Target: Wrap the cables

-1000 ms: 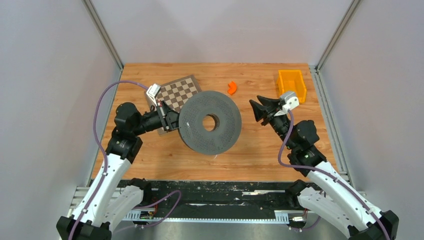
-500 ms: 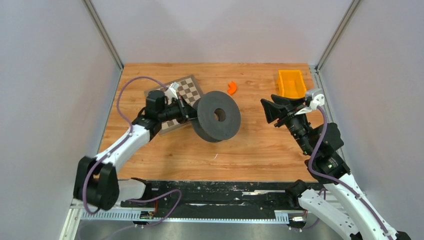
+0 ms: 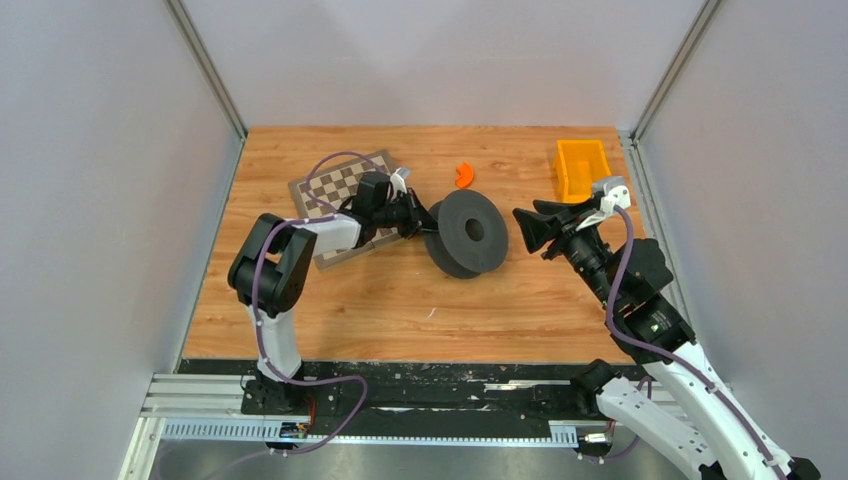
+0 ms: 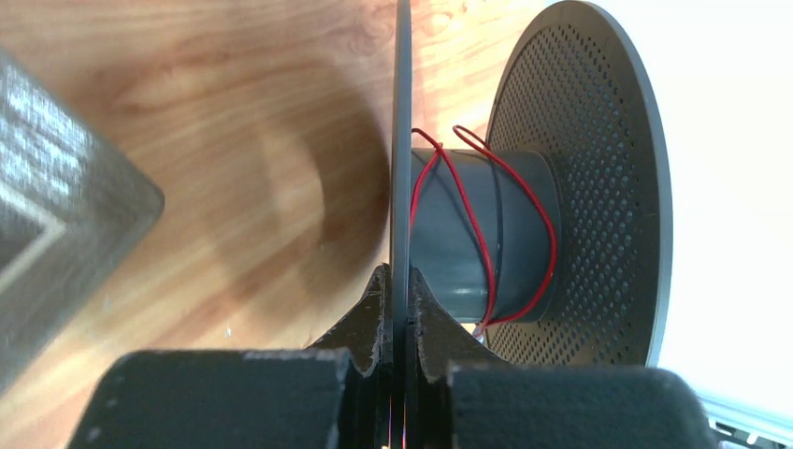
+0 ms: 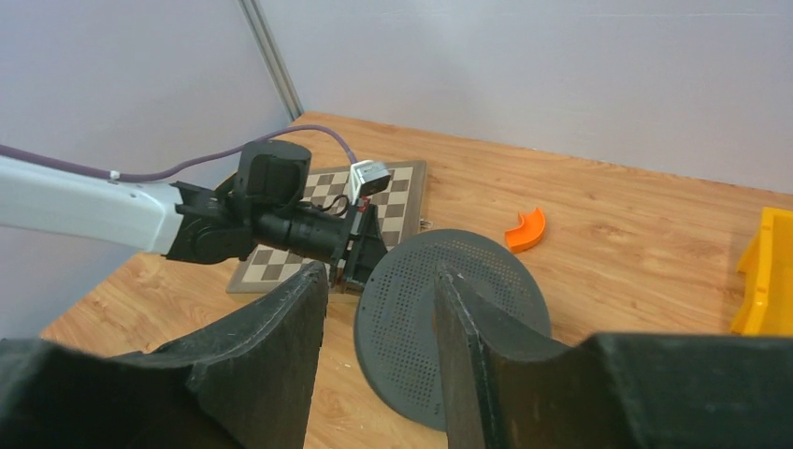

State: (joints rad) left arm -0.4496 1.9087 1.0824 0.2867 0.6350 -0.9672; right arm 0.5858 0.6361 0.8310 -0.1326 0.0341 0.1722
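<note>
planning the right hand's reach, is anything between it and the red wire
Yes: the dark grey perforated plastic spool turns one flange toward the right hand. The thin red wire sits wound on the hub behind that flange.

Left arm (image 3: 272, 262) folded sharply at the elbow, forearm level, pointing right. Left hand (image 3: 424, 216) pinched tight on the spool (image 3: 478, 232) flange. Right arm (image 3: 650, 315) stretched forward-left; right hand (image 3: 523, 230) fingers parted, gripping nothing.

Lab test cell: white panel walls (image 3: 100, 200), aluminium posts (image 3: 205, 68), wooden tabletop (image 3: 400, 310)
</note>
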